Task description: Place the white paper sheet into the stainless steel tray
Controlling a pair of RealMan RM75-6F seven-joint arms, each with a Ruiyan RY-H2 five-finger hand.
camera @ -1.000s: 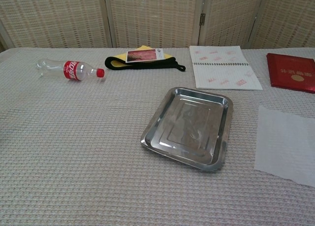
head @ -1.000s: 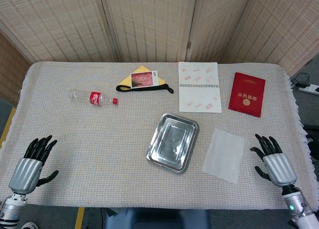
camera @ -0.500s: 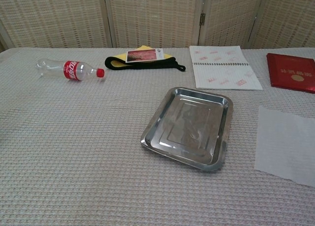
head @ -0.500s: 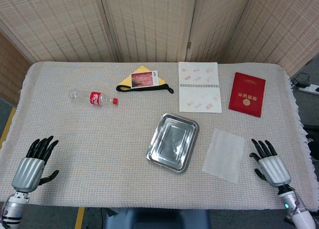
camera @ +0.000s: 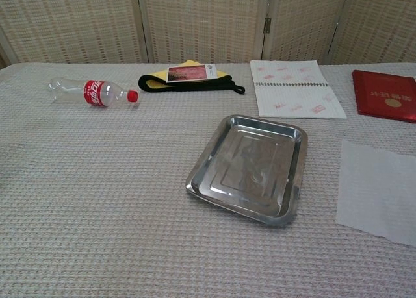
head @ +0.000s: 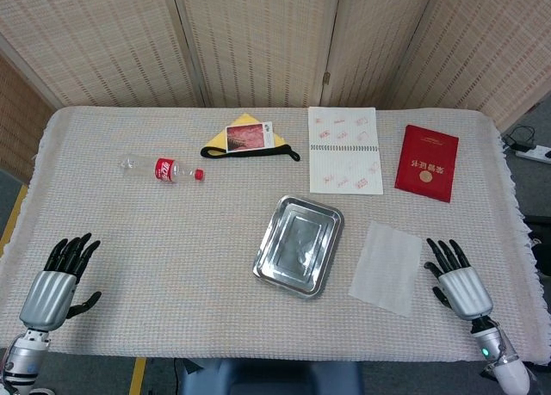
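Note:
The white paper sheet (head: 386,267) (camera: 378,190) lies flat on the cloth, just right of the stainless steel tray (head: 299,244) (camera: 250,167), which is empty. My right hand (head: 457,280) hovers open near the table's front right, its fingers a short way right of the sheet and apart from it. At the front left corner my left hand (head: 58,280) is open too, far from both objects. Neither hand appears in the chest view.
Along the back lie a plastic cola bottle (head: 161,169) on its side, a yellow cloth with a black strap and a card (head: 248,140), an open spiral notebook (head: 345,149) and a red booklet (head: 427,162). Folding screens stand behind the table.
My right hand has lowered toward the table and drifted slightly left, ending closer to the sheet's right side. The left hand has barely moved. Sheet and tray are unchanged.

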